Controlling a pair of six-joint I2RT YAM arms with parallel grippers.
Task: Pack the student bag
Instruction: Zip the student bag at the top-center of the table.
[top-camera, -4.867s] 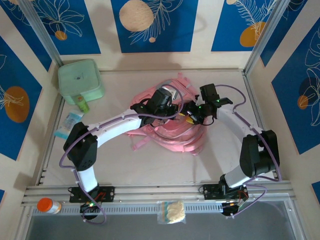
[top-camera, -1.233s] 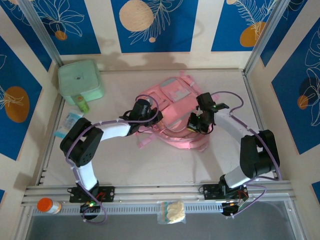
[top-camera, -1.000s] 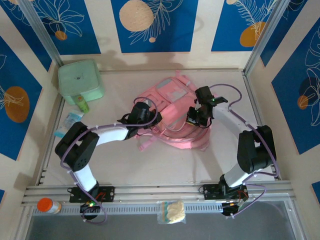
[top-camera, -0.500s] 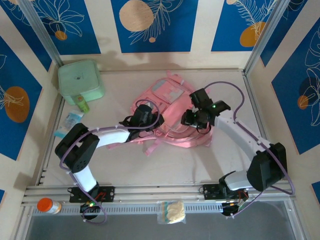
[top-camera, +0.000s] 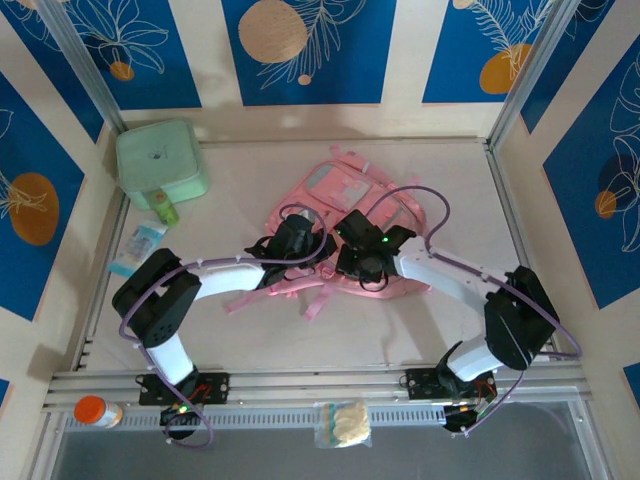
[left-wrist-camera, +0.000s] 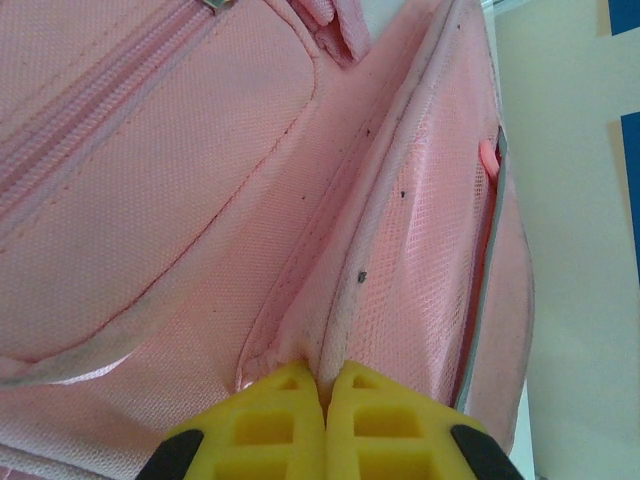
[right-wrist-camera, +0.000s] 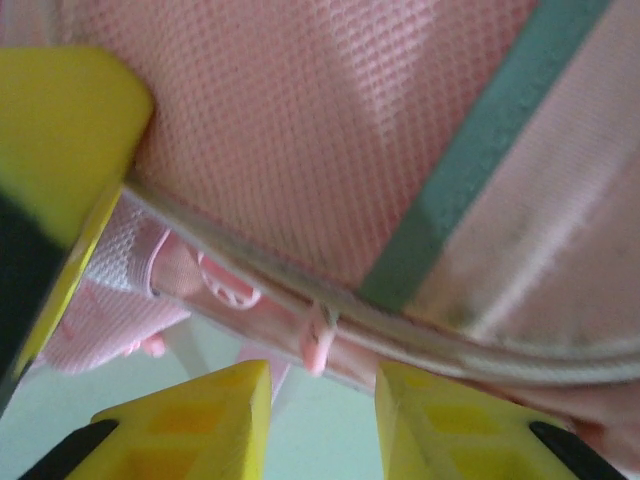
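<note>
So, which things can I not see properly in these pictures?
- Inside of the bag: in the top view the left arm and right arm cover its middle, and the wrist views are too close.
- Zip pull between the right gripper fingers: right wrist view, blurred, contact unclear.
- Left gripper finger: right wrist view, cut by the left edge.
- Packet print: top view, too small.

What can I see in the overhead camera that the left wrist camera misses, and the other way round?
Overhead: the mint-green case, with a small green bottle and a blue packet just in front of it. Left wrist: the left gripper up close, pinched shut on a fold of seam, plus the fabric's fine weave and a zip line. Both: the pink student bag.
</note>
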